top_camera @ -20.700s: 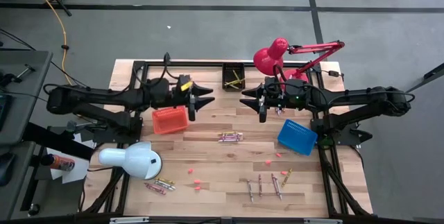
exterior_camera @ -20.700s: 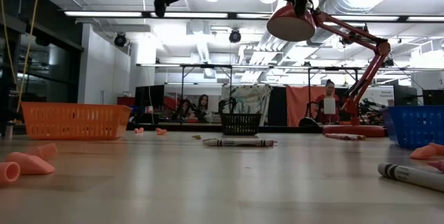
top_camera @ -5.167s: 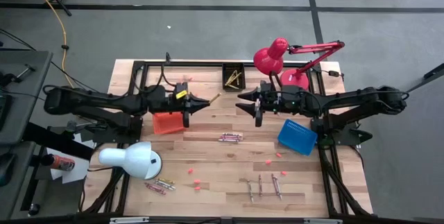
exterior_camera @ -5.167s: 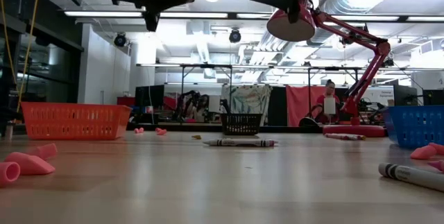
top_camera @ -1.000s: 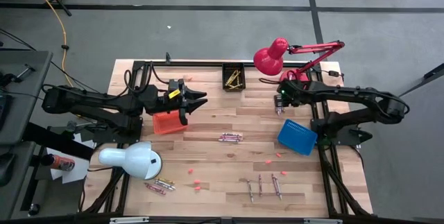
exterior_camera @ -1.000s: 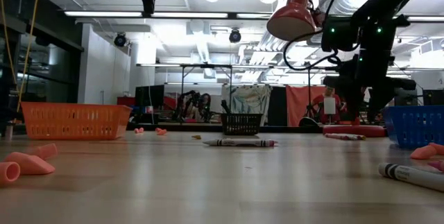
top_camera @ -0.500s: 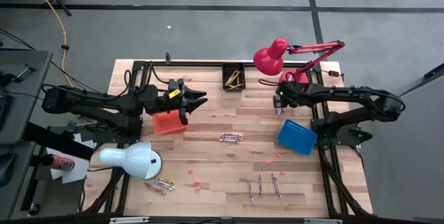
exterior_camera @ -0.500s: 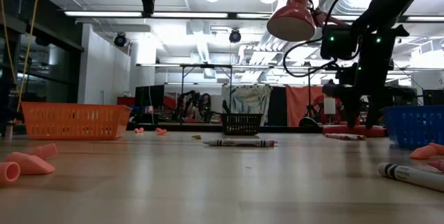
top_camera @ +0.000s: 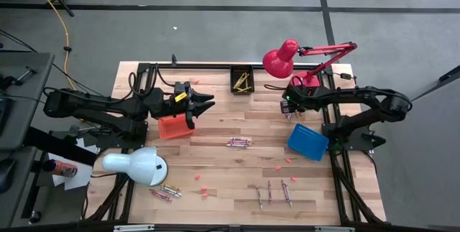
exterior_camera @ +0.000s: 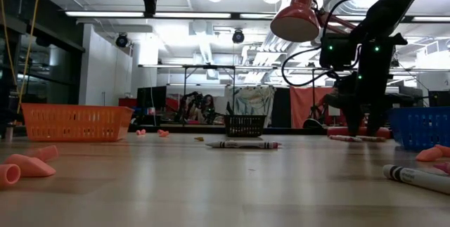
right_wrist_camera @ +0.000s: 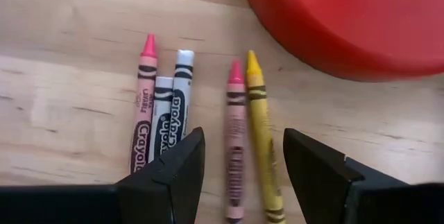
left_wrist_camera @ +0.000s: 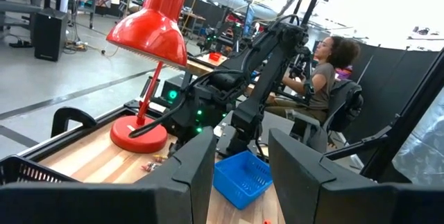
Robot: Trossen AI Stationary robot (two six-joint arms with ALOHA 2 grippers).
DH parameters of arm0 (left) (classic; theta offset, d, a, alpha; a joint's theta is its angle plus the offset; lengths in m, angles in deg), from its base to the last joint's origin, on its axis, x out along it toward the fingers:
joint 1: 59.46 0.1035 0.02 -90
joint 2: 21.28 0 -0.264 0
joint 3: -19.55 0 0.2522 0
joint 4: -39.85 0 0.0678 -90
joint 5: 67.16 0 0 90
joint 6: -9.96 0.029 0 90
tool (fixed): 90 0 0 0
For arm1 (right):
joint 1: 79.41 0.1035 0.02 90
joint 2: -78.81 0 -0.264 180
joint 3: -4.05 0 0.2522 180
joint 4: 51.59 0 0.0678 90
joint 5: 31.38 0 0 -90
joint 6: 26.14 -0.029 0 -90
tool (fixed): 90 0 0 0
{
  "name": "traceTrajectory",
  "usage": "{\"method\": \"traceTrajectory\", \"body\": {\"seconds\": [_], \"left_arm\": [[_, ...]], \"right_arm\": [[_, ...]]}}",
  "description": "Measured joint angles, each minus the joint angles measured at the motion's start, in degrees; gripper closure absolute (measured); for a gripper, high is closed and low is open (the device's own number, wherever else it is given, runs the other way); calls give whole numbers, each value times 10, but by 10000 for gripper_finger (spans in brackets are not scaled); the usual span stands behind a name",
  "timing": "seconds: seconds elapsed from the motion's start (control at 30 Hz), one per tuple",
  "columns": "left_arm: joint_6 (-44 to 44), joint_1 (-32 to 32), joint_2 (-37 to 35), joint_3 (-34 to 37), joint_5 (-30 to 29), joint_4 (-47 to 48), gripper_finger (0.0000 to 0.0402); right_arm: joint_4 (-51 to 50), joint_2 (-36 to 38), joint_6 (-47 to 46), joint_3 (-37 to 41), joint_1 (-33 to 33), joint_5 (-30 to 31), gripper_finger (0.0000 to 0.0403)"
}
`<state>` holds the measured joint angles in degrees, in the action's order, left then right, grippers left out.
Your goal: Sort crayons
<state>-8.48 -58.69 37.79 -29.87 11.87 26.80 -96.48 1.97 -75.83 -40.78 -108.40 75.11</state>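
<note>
Moved: our right gripper (right_wrist_camera: 243, 165) dropped lower over crayons (right_wrist_camera: 250, 137) by lamp base (right_wrist_camera: 347, 23).
Jaws: right wide, empty; left gripper (left_wrist_camera: 239, 175) apart, empty.
Tip: we straddle just 1 crayon, then close.

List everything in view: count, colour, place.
Orange basket: one, left.
Blue basket: one, right.
Bin: one, black, far edge, yellow crayons inside.
Red lamp: one, far right.
White lamp: one, near left.
Crayons: five by the red lamp's base; bunch mid-table; some by the white lamp; several near front edge; pink, yellow, greyish.
Chips: several, pink, scattered.
Person: one, seated beyond table.
Left gripper: open, raised near orange basket.
Right gripper: open, over the five crayons.
</note>
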Motion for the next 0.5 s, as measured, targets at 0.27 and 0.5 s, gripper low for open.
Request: {"method": "traceTrajectory", "body": {"seconds": [0.27,0.5], "left_arm": [[0,0,0,0,-1,0,282],[1,0,0,0,-1,0,282]], "right_arm": [[2,23,18,0,0,-4,213],[-29,63,22,0,-1,3,213]]}}
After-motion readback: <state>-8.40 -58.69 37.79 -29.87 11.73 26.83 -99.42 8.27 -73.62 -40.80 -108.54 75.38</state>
